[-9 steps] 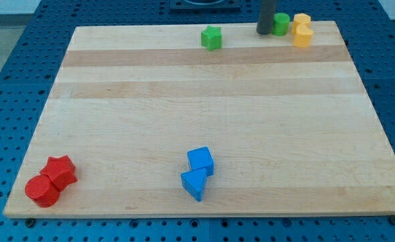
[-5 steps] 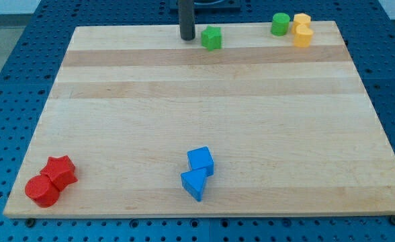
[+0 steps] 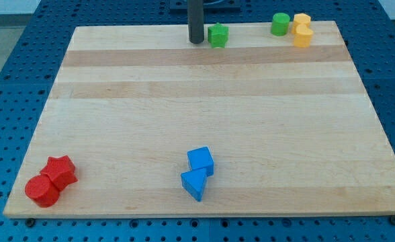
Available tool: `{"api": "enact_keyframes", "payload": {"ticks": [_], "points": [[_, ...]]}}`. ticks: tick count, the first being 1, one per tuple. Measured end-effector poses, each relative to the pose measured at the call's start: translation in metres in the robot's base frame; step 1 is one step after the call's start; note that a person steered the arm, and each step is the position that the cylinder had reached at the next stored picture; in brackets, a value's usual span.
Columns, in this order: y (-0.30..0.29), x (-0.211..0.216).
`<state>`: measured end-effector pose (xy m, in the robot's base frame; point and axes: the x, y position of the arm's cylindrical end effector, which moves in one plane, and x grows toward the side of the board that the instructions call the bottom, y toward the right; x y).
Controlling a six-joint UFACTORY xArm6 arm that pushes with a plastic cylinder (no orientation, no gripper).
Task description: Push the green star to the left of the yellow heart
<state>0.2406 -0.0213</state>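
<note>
My tip [image 3: 196, 41] is just off the green star [image 3: 217, 35] at its 9 o'clock side, at the bench's [image 3: 204, 107] top edge. The yellow heart [image 3: 303, 36] lies well apart at the star's 3 o'clock, a green cylinder [image 3: 280, 24] between them. No end effector shows, only the rod.

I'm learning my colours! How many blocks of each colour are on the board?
Green: 2, a star and a cylinder
Yellow: 2, a block and another
Red: 2, a star and a cylinder
Blue: 2, a cube and a triangle
Total: 8
</note>
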Motion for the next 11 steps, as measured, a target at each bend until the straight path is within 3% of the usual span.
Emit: {"api": "enact_keyframes", "payload": {"ticks": [6,11], "points": [[0.021,-0.013],[0.1,0.005]]}}
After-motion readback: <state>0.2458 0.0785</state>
